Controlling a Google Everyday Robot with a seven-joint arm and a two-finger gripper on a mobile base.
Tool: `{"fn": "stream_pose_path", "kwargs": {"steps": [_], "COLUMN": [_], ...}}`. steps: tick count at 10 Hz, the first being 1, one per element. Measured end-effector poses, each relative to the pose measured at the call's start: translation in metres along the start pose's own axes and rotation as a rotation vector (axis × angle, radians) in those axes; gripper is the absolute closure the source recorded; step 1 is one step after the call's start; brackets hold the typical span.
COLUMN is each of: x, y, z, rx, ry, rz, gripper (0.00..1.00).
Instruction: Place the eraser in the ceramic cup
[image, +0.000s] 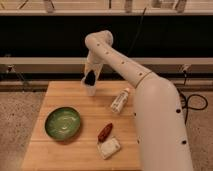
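Observation:
My gripper (90, 79) is a dark shape at the end of the white arm (120, 62), over the far left part of the wooden table (75, 155). It hangs directly above a small pale ceramic cup (91, 91), at or just inside its rim. I cannot make out the eraser as a separate thing; it may be hidden at the gripper or in the cup.
A green bowl (62, 123) sits at the front left. A white bottle (119, 100) lies on its side right of the cup. A reddish-brown object (105, 132) and a white packet (109, 148) lie near the front. A dark wall with rails stands behind the table.

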Motion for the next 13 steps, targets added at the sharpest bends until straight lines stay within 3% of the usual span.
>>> {"fn": "stream_pose_path", "kwargs": {"steps": [1, 4, 5, 13], "x": [0.001, 0.003, 0.002, 0.005], "y": [-0.001, -0.002, -0.003, 0.002], "z": [0.004, 0.010, 0.012, 0.010], "rx": [-0.002, -0.003, -0.003, 0.020], "ry": [-0.005, -0.013, -0.016, -0.018], "rz": [0.001, 0.004, 0.003, 0.013], "gripper": [0.56, 0.26, 0.22, 0.20]}}
